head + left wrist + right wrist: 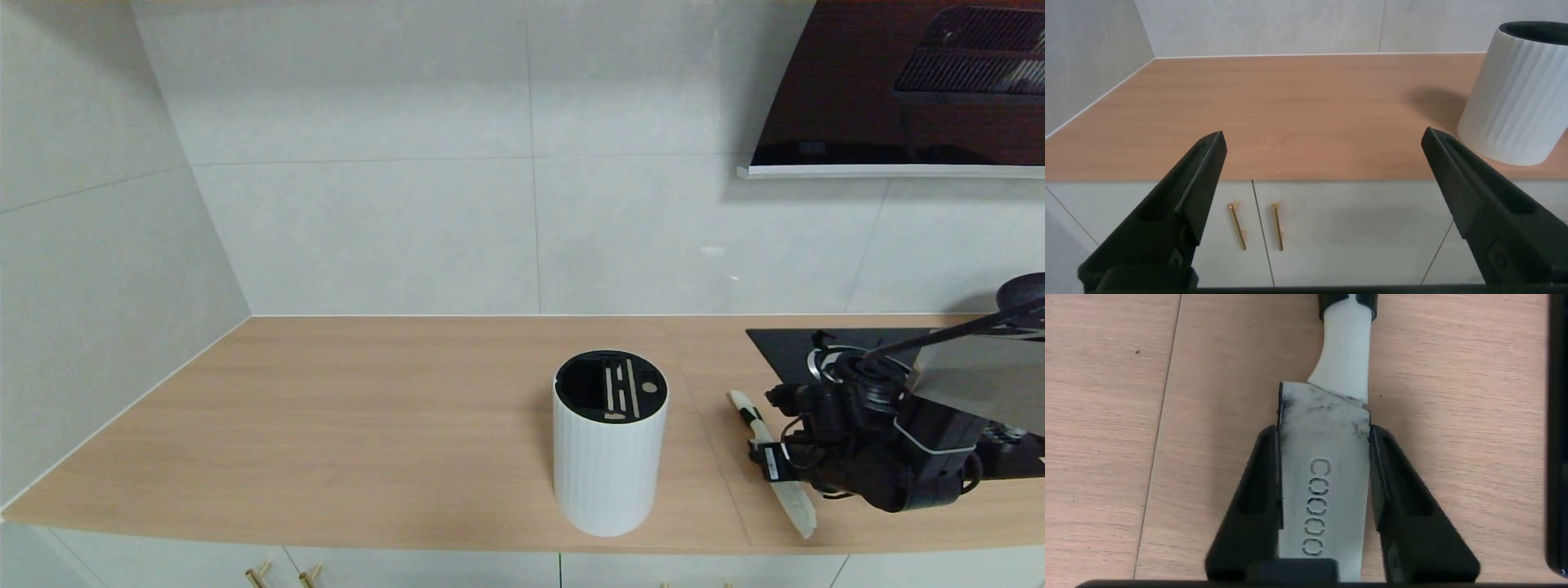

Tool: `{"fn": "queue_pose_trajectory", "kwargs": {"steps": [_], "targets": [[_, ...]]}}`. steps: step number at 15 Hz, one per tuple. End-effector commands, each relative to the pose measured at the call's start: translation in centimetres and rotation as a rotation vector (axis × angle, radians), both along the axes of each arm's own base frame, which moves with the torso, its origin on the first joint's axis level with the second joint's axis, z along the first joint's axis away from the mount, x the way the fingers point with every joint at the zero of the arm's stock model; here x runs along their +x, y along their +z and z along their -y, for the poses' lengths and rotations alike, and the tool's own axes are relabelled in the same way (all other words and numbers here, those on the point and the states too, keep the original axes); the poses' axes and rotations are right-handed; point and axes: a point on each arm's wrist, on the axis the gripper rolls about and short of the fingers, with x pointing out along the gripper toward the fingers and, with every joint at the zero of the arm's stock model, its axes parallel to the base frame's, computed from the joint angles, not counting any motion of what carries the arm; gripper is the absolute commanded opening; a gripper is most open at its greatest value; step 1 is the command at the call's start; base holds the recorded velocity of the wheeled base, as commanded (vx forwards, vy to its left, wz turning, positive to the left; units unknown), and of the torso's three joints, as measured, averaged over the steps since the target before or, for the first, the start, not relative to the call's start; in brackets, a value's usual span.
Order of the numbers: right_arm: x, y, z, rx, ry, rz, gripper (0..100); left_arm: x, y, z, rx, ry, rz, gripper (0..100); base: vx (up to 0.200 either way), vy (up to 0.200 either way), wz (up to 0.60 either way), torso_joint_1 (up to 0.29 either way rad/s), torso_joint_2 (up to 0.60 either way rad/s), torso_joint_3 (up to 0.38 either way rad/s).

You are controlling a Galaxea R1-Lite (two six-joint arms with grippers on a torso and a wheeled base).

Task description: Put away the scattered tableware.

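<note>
The knife [796,498] is seen on the table [367,408], right of the white holder [606,457] and just beside the black hob [784,347]. Its blade is clamped between the fingers [1261,498] of the right gripper [1323,506], with the handle left free. The left gripper [1323,139] is held back in front of the table, left of the holder, its fingers spread wide apart with nothing between them.
</note>
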Motion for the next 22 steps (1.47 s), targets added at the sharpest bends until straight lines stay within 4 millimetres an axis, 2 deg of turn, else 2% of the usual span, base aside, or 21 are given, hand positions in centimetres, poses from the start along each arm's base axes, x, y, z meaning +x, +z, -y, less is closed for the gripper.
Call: {"fn": "queue_pose_trajectory", "kwargs": {"steps": [1, 4, 7, 10, 11, 12, 14, 15, 16, 20, 21, 22], "targets": [[0.0, -0.1, 0.0, -0.001, 0.001, -0.004, 0, 0.0, 0.0, 0.0, -0.001, 0.000, 0.000, 100, 0.000, 0.000, 0.00, 0.000, 0.00, 0.000], [0.0, 1.3, 0.0, 0.003, -0.005, 0.031, 0, 0.0, 0.0, 0.0, 0.001, 0.000, 0.000, 100, 0.000, 0.000, 0.00, 0.000, 0.00, 0.000], [-0.9, 5.7, -0.2, 0.026, -0.010, 0.121, 0, 0.0, 0.0, 0.0, -0.001, 0.000, 0.000, 100, 0.000, 0.000, 0.00, 0.000, 0.00, 0.000], [-4.0, 14.1, -1.4, 0.049, 0.033, 0.249, 0, 0.0, 0.0, 0.0, 0.001, 0.000, 0.000, 100, 0.000, 0.000, 0.00, 0.000, 0.00, 0.000], [-4.6, 15.6, -1.7, 0.055, 0.049, 0.268, 0, 0.0, 0.0, 0.0, 0.001, 0.000, 0.000, 100, 0.000, 0.000, 0.00, 0.000, 0.00, 0.000], [-5.7, 19.7, -3.0, 0.074, 0.099, 0.349, 0, 0.0, 0.0, 0.0, 0.005, 0.000, 0.000, 100, 0.000, 0.000, 0.00, 0.000, 0.00, 0.000], [-7.7, 24.8, -5.0, 0.106, 0.174, 0.437, 0, 0.0, 0.0, 0.0, 0.002, 0.000, 0.000, 100, 0.000, 0.000, 0.00, 0.000, 0.00, 0.000], [-8.9, 26.1, -5.7, 0.132, 0.209, 0.469, 0, 0.0, 0.0, 0.0, 0.002, 0.000, 0.000, 100, 0.000, 0.000, 0.00, 0.000, 0.00, 0.000], [-9.7, 26.5, -6.5, 0.166, 0.244, 0.472, 0, 0.0, 0.0, 0.0, 0.004, 0.000, 0.000, 100, 0.000, 0.000, 0.00, 0.000, 0.00, 0.000], [-11.3, 27.0, -8.4, 0.197, 0.327, 0.484, 0, -0.1, 0.3, 0.0, 0.010, -0.016, 0.012, 100, 0.000, 0.000, 0.00, 0.000, 0.00, 0.000], [-12.2, 27.7, -8.7, 0.212, 0.355, 0.504, 0, -0.8, 2.8, 0.2, -0.017, -0.114, 0.053, 100, 0.000, 0.000, 0.00, 0.000, 0.00, 0.000], [-12.5, 28.1, -9.3, 0.223, 0.383, 0.515, 0, -0.7, 4.7, 0.4, -0.039, -0.190, 0.000, 100, 0.000, 0.000, 0.00, 0.000, 0.00, 0.000]]}}
